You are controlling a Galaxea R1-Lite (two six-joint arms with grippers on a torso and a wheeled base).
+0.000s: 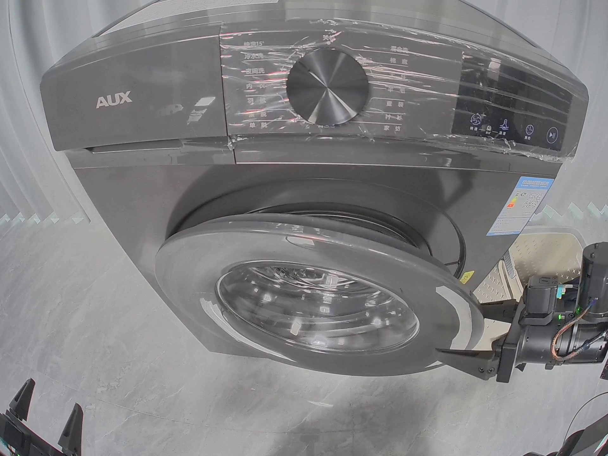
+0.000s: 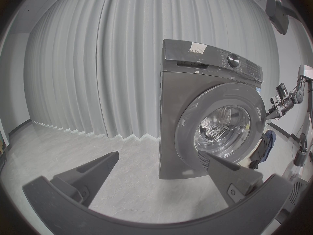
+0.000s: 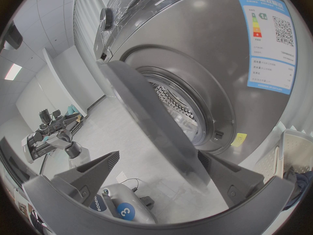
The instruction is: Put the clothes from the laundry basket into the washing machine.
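**Door ajar, my right gripper at its edge**

The washing machine stands on the grey floor in front of me. Its round door is swung part of the way out, hinged on my left. Behind it the metal drum shows through the gap, and I see no clothing in the part of the drum that is visible.

My right gripper is at the door's free edge, on the right side of the machine. Its fingers are spread wide, with the rim of the door running between them. I cannot tell whether either finger touches the rim.

My left gripper hangs low on my left, well apart from the machine. Its fingers are also spread, and there is nothing between them.

The white perforated laundry basket sits on the floor just beside the machine's right side, behind my right arm. The clothes, a dark and blue bundle, are bunched at the basket. I cannot tell whether they lie inside it or hang over its rim.
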